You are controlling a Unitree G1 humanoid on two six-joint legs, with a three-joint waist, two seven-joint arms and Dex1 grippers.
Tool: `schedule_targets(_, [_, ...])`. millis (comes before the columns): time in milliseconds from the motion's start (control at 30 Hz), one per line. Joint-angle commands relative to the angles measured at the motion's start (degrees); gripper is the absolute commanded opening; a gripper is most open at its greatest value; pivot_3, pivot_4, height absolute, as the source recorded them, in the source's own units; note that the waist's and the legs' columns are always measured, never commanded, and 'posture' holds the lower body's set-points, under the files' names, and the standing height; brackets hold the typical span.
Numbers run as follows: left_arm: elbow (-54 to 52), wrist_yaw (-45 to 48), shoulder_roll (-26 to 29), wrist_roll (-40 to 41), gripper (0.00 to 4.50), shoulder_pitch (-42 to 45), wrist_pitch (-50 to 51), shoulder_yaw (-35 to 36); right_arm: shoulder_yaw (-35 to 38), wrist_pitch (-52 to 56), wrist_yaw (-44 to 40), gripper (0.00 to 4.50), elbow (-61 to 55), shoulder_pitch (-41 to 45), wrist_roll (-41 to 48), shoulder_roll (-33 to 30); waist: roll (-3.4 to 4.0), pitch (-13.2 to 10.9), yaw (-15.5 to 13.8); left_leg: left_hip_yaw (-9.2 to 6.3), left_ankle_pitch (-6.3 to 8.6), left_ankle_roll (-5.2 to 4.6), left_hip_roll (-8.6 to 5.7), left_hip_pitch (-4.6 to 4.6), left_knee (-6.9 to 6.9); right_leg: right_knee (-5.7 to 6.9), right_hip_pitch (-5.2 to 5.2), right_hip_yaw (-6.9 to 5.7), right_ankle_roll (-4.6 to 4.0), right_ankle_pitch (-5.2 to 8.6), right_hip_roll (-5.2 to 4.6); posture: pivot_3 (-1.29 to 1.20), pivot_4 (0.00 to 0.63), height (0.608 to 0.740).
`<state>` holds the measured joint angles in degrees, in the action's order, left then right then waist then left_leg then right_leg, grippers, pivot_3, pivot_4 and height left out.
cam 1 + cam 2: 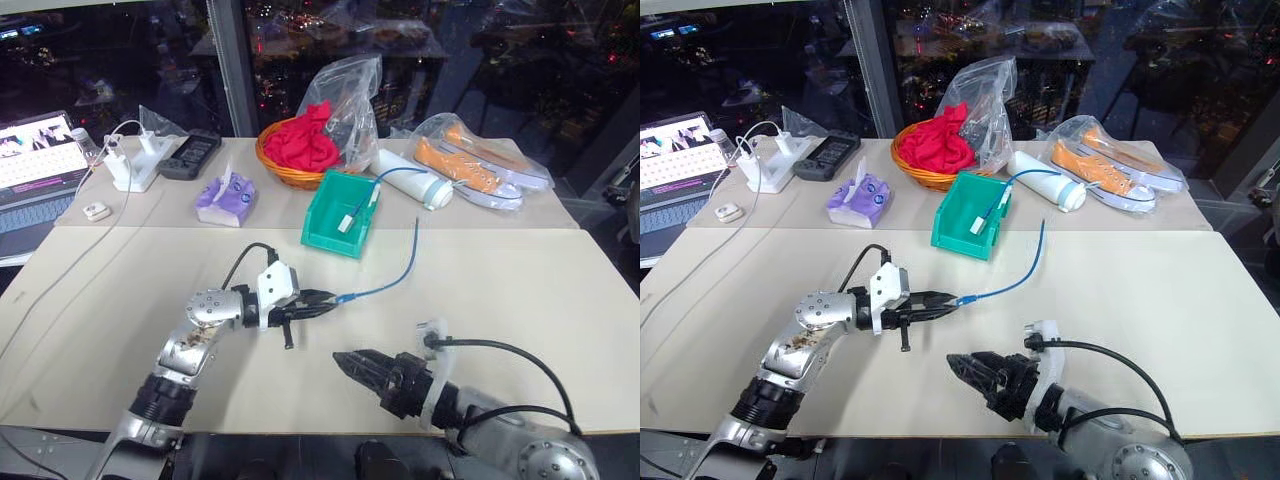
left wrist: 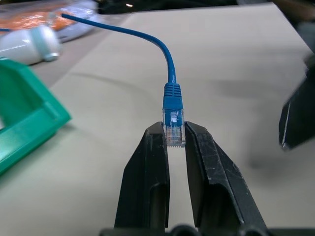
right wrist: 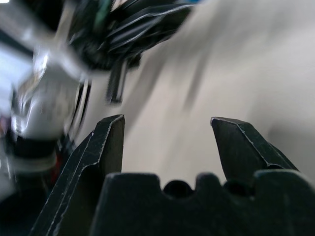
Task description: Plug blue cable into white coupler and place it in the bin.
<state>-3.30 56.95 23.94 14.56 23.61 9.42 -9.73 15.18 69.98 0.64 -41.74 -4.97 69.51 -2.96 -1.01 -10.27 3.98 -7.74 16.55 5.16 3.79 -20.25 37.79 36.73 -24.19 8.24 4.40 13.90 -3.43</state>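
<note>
While the right gripper [image 1: 345, 358] waits nearest the table's front edge with its jaws spread and nothing between them, the left gripper [image 1: 328, 298] sits just beyond it, pinching the clear plug at the end of the blue cable [image 1: 392, 282]. In the left wrist view the two black fingers [image 2: 147, 167] press on either side of the plug's tip, with the blue strain boot standing free above them.

From that plug the cable runs away across the pale table [image 1: 520, 290], rising in a loose curve toward the bin [image 1: 328, 218], its far end lying free just beside the bin. A small white piece, probably the coupler [image 1: 347, 222], rests against the bin's edge with another blue cable trailing from it. Behind the bin sit a wicker basket [image 1: 290, 172] with red cloth and a white bottle [image 1: 412, 178].

The cable looks light and limp, so it should sag and swing rather than hold a pose; the rigid plug is the sensible place to grip. Its smooth plastic seems likely to twist between the fingers under sideways load.
</note>
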Motion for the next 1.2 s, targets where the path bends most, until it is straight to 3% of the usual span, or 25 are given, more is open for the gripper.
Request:
schedule_targets(33, [-5.76, -3.02, -1.03, 1.73, 0.07, -1.06, 2.65, 0.83, 2.48, -7.56, 8.57, 3.26, 1.85, 1.30, 9.78, 1.38, 0.01, 0.00, 0.00, 0.00, 0.00, 0.00, 0.00, 0.00, 0.00, 0.00, 0.00, 0.00, 0.01, 0.00, 0.00, 0.00, 0.150, 0.722])
schedule_targets(233, [-8.12, -3.12, -0.67, 2.73, 0.07, -1.39, 5.07, -0.09, -1.27, -14.83, 13.33, 3.26, 4.25, 5.21, 18.39, -1.23, 0.03, -0.02, 0.23, 0.00, 0.00, 0.00, 0.00, 0.01, -0.02, -0.01, 0.00, 0.01, 0.02, 0.02, 0.01, 0.00, 0.150, 0.722])
schedule_targets(933, [-10.48, -2.59, -0.64, 2.81, 0.07, -0.93, 6.19, -0.89, -9.55, -23.95, 14.58, 3.26, 10.16, 11.27, 20.38, -8.72, 0.03, -0.02, 0.07, 0.00, 0.00, -0.01, -0.01, -0.02, -0.03, -0.06, -0.01, 0.01, 0.02, 0.03, 0.01, 0.00, 0.150, 0.722])
schedule_targets(1033, [-10.67, -2.55, -0.60, 2.87, 0.07, -0.85, 6.39, -0.93, -10.14, -24.77, 14.51, 2.56, 10.15, 11.33, 20.72, -9.06, 0.03, -0.02, 0.07, 0.00, 0.00, -0.01, 0.00, -0.02, -0.03, -0.06, -0.01, 0.01, 0.02, 0.03, 0.01, 0.00, 0.150, 0.722])
schedule_targets(1200, [-10.64, -2.26, -0.35, 2.67, 0.07, -1.00, 6.31, -1.14, -10.72, -25.95, 14.59, 0.84, 9.96, 11.21, 21.11, -9.33, 0.03, -0.02, 0.06, 0.00, 0.00, -0.01, -0.01, -0.02, -0.03, -0.06, -0.01, 0.01, 0.02, 0.03, 0.00, 0.00, 0.150, 0.722])
